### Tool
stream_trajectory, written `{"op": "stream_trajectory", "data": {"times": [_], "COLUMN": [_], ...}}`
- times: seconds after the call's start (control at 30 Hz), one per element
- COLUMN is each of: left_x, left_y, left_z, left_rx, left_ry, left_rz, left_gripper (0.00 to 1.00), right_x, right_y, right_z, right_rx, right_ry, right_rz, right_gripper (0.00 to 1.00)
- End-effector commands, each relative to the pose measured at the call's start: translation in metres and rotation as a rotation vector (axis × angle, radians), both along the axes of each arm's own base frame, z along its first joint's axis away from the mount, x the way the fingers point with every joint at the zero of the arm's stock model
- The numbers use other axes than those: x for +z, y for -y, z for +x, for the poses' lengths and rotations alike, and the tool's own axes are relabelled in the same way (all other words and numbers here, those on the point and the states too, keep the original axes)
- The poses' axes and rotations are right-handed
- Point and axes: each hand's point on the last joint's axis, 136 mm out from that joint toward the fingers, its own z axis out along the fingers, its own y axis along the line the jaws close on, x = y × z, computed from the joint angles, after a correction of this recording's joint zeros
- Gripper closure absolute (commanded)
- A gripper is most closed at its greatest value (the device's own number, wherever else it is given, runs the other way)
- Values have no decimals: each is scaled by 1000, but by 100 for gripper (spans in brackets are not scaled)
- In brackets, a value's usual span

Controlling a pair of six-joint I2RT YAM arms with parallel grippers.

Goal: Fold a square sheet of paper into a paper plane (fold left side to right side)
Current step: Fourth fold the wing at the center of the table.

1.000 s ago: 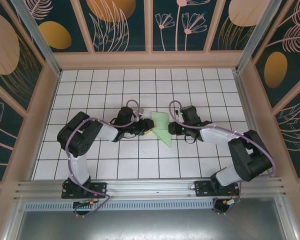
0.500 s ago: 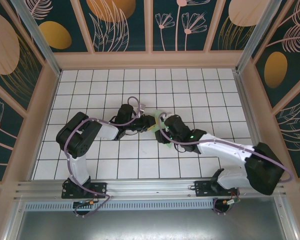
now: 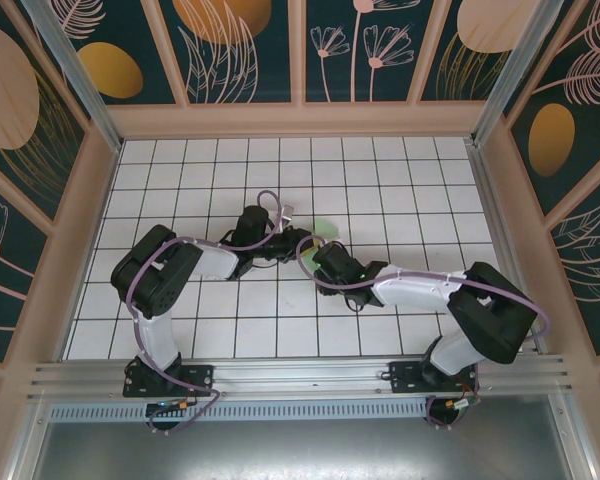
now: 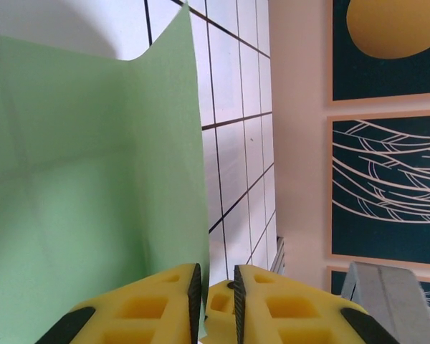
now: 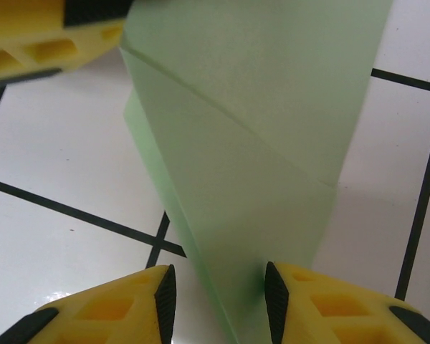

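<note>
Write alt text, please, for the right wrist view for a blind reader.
A creased pale green sheet of paper passes between the right end effector's open yellow fingers, above a white tiled table. The left end effector sits at its far left edge.

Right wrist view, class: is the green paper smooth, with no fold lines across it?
No, the green paper has a slanted fold line running across it from upper left to lower right.
</note>
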Motion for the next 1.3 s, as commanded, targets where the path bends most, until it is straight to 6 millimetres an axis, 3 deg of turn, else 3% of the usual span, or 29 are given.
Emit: {"op": "stream_trajectory", "data": {"times": [0.0,0.2,0.43,0.8,0.9,1.0,1.13,1.17,1.27], "left_x": [17,14,18,37,33,27,26,14,10], "left_y": [5,3,-6,-42,-47,-43,-33,-30,-18], "left_z": [5,6,9,17,16,13,8,6,2], "left_rx": [-1,7,32,114,123,97,55,44,11], "left_ry": [34,39,73,131,127,113,113,87,78], "left_rz": [-21,9,54,110,124,115,94,103,91], "left_gripper": [77,73,60,45,46,52,57,58,59], "right_x": [-1,-4,-6,-9,-9,-5,-1,1,6], "right_y": [3,6,6,2,2,1,3,4,6], "right_z": [6,9,9,3,-1,-2,-5,-5,-5], "right_rx": [-40,-54,-48,-20,-6,7,15,15,25], "right_ry": [27,33,20,-19,-30,-41,-51,-49,-54], "right_rz": [-13,-24,-11,63,103,168,229,242,290], "right_gripper": [61,66,81,92,92,93,93,93,93]}}
